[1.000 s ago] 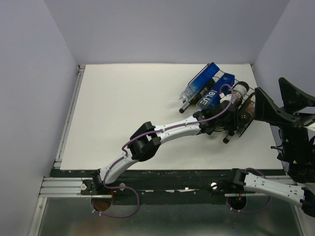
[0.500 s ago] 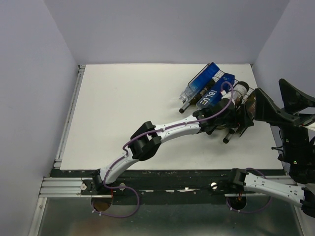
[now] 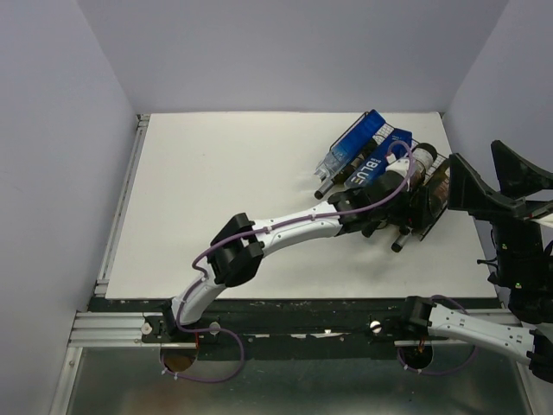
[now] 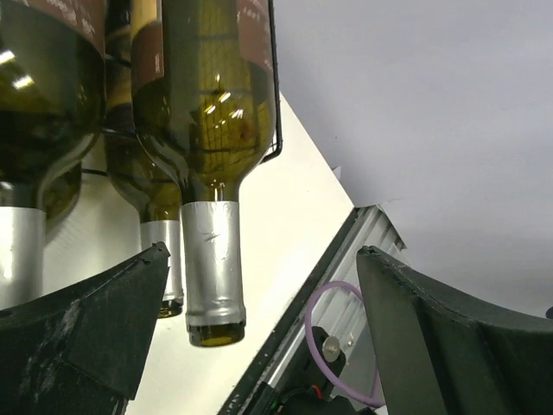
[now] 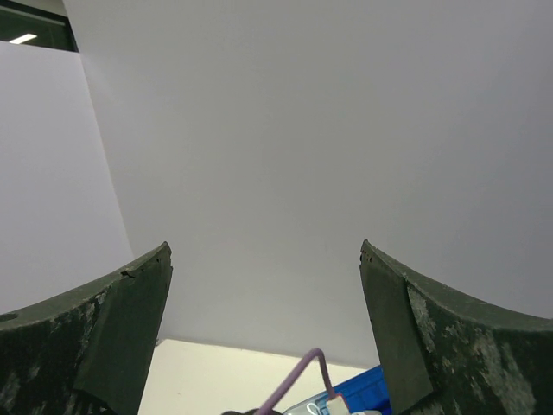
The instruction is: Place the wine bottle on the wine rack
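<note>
Pale lilac walls close in a white table (image 3: pixel 233 181), and at its far right corner we find the wine rack (image 3: pixel 435 212). The wine bottle (image 4: pixel 212 121) lies in the rack at its outer wire edge, beside two other dark bottles. Its long axis runs out of the rack, with the silver-capped neck overhanging the table on the rack's near side. That neck points straight at the left gripper (image 4: pixel 257 259), which sits just off the rack's near side. Its jaws are spread wide and nothing is between them. From the left wrist view the neck shows in the gap, closer to one finger, and we see no contact. We judge the bottle placed, so the coming move turns on this line-up. Backing away along the bottle's own axis should keep the fingers from clipping the neck. Further out, blue boxes (image 3: pixel 363 151) lie across the rack's left part. The right gripper (image 5: pixel 266 259) is raised off the rack's right side, jaws apart and empty, facing the wall. It is the less useful of the two arms here.
</note>
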